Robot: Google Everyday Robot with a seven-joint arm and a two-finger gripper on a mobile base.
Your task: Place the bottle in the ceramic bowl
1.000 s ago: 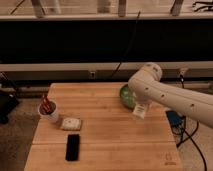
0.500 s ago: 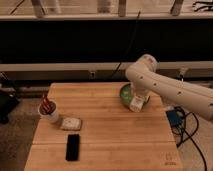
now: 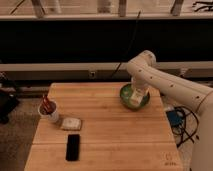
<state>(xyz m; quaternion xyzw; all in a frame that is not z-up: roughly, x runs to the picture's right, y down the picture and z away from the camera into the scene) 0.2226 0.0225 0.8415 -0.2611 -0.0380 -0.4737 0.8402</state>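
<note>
The green ceramic bowl [image 3: 124, 95] sits near the back right corner of the wooden table [image 3: 107, 132]. My gripper [image 3: 138, 93] hangs from the white arm that reaches in from the right, and it is directly over the bowl, above its rim. A whitish shape under the gripper, inside the bowl's outline, looks like the bottle [image 3: 137, 101]. The arm's wrist hides part of the bowl, and I cannot tell whether the bottle rests in the bowl.
A white cup with red sticks [image 3: 50, 112] stands at the table's left edge. A small whitish packet [image 3: 71, 123] lies beside it and a black phone [image 3: 73, 147] lies nearer the front. Cables and a blue box [image 3: 176, 119] lie on the floor at right.
The gripper with the whitish bottle has moved from the bowl's right front to over the bowl and has come lower. The other things have not moved.
</note>
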